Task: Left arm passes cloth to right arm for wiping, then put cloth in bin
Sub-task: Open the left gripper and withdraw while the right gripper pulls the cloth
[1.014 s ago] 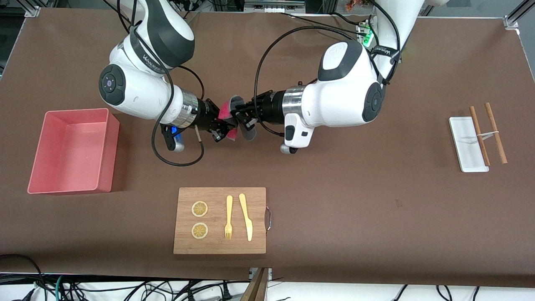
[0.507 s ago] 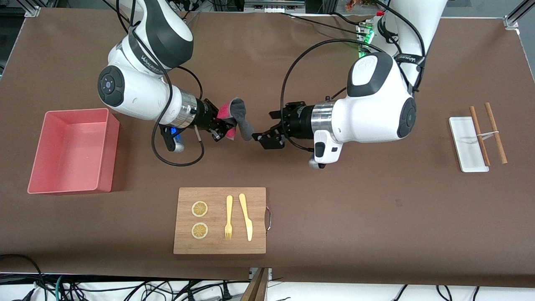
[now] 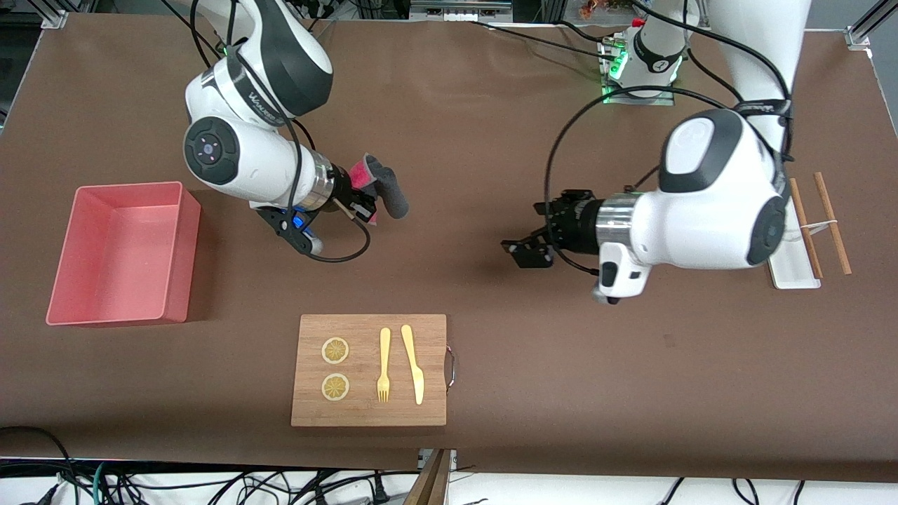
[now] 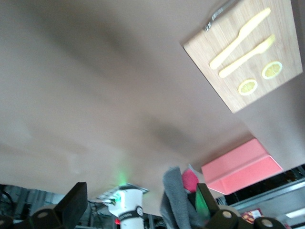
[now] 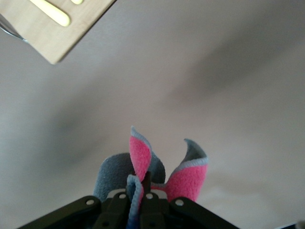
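The cloth [image 3: 390, 191], dark grey with a pink-red face, hangs above the brown table in my right gripper [image 3: 366, 203], which is shut on it. The right wrist view shows its pink and grey folds [image 5: 189, 179] sticking out past the closed right gripper [image 5: 147, 190]. My left gripper [image 3: 523, 253] stands open and holds nothing, above the table's middle and well apart from the cloth. In the left wrist view the left gripper [image 4: 138, 210] is spread wide, and the cloth [image 4: 173, 200] shows farther off. The pink bin [image 3: 130, 186] sits empty at the right arm's end of the table.
A wooden cutting board [image 3: 365, 410] with two lemon slices, a yellow fork and a yellow knife lies nearer the front camera than both grippers. A white tray [image 3: 780, 242] and two brown sticks [image 3: 832, 224] lie at the left arm's end.
The left gripper opened, let go of the cloth and drew back toward its own end of the table. The right gripper kept the cloth and turned slightly.
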Robot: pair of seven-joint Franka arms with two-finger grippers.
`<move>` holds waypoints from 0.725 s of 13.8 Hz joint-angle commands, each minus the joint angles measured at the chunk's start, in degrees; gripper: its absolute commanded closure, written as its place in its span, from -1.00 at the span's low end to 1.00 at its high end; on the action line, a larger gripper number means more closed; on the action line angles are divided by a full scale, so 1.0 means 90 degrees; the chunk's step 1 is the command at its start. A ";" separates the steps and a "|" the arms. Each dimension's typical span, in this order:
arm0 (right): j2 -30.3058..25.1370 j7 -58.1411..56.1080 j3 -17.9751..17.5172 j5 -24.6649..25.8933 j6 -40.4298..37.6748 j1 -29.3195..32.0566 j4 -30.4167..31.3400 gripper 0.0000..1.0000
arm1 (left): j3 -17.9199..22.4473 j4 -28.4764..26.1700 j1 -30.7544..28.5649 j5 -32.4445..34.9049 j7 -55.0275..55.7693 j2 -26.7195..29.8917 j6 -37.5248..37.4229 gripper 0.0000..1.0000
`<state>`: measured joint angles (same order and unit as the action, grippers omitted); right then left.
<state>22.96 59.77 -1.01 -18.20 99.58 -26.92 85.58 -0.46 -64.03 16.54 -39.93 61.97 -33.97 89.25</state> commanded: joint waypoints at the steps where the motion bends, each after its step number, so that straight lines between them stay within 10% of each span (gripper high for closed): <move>1: 0.0359 -0.0381 -0.0025 0.0488 -0.0068 -0.0201 -0.0037 1.00 | -0.0037 -0.0598 -0.0080 0.0694 -0.0885 0.0462 -0.0073 -1.00; 5: 0.0992 -0.0440 -0.0025 0.0606 0.0185 -0.0251 -0.0056 1.00 | -0.0027 -0.1213 -0.0256 0.1912 -0.2115 0.0989 -0.0267 -1.00; 10: 0.1598 -0.0372 -0.0025 0.0607 0.1004 -0.0514 -0.0056 1.00 | -0.0056 -0.3546 -0.0813 0.3426 -0.3962 0.3302 -0.0268 -1.00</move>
<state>35.86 56.30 -1.18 -13.32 106.53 -30.52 85.91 -0.29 -82.48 10.82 -14.45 32.69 -16.34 85.11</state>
